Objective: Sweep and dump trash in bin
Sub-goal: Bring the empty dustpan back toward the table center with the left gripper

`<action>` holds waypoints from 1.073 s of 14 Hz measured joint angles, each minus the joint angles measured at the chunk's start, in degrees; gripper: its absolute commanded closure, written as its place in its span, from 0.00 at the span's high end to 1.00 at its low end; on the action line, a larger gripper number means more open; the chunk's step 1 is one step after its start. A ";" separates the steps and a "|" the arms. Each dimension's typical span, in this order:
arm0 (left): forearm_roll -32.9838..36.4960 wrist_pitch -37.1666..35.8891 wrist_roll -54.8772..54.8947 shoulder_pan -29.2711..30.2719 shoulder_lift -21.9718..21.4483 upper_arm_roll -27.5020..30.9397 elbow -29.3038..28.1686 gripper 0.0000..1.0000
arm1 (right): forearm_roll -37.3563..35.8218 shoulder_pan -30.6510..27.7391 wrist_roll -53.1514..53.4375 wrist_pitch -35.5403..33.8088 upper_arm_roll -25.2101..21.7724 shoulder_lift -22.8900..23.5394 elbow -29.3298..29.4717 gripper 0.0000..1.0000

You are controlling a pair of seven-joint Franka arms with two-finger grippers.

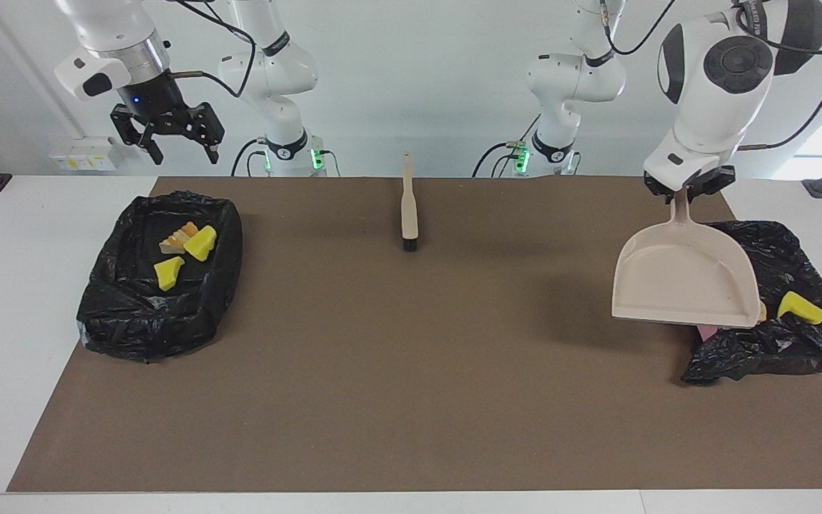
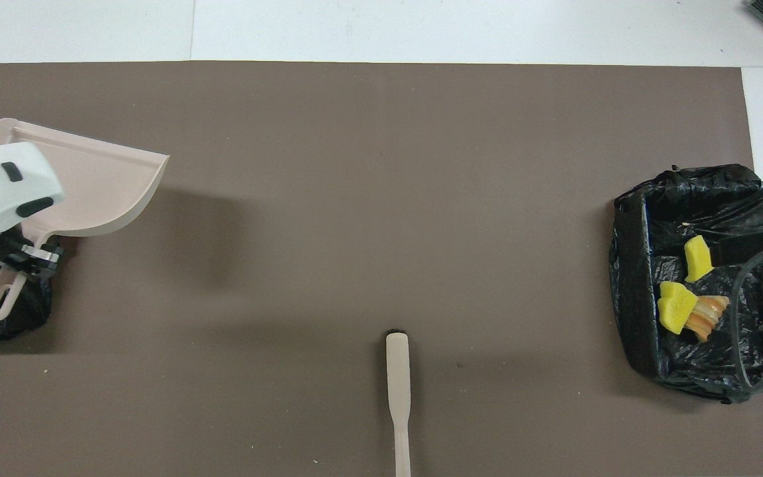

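At right of facing frame, left gripper (image 1: 683, 191) pinching dustpan (image 1: 683, 278) handle, pan raised over bin (image 1: 796, 250) edge. Trash (image 1: 801, 307) inside bin. Risk: swinging pan snagging bag. At upper left, right gripper (image 1: 177, 146) spread, waiting over second bin (image 1: 133, 314).

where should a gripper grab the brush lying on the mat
Take the brush by its narrow handle, the end nearer the robots, coming straight down with the jaws across the handle's width. It lies flat on the mat, bristle head pointing away from the robots, with bare mat on both sides, so nothing blocks a descent.
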 measured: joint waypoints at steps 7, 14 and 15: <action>-8.13 0.73 -15.83 -11.48 -0.59 -0.17 0.01 0.00 | 0.00 0.00 0.00 0.00 0.00 -0.08 -0.18 1.00; -14.56 8.33 -20.88 -15.16 1.46 -0.60 -0.07 0.00 | 0.00 -0.02 0.00 0.00 0.00 -0.21 -0.32 1.00; -14.74 9.26 -22.09 -15.99 2.57 -0.72 -0.08 0.00 | 0.00 -0.02 0.00 0.00 0.00 -0.24 -0.35 1.00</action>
